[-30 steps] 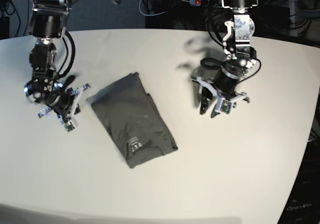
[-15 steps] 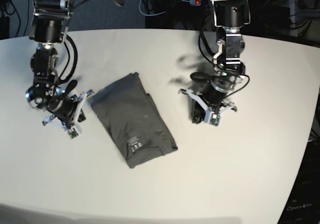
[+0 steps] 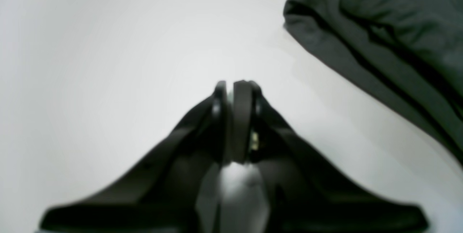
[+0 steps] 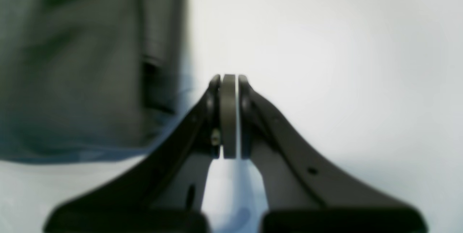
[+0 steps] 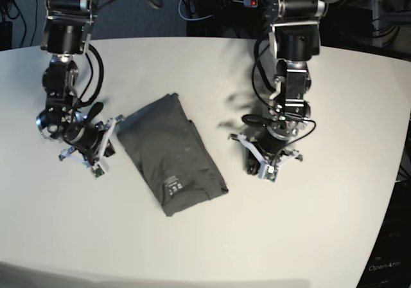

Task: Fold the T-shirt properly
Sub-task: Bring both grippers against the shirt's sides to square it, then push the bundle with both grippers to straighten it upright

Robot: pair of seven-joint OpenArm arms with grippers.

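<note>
— Where's the T-shirt (image 5: 172, 157)?
— Mid-table (image 5: 212, 249); soft dark grey cloth folded into a slanted oblong, white neck label nearest; smooth matte white surface around it.
— And the jaws?
— Left gripper (image 5: 253, 166) and right gripper (image 5: 106, 150) both pressed together, empty, flanking it.

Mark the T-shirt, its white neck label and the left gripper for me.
T-shirt (image 5: 168, 153), base view, middle of the folded cloth.
Neck label (image 5: 174, 186), base view, white print.
Left gripper (image 3: 235, 88), left wrist view, closed fingertips.
</note>
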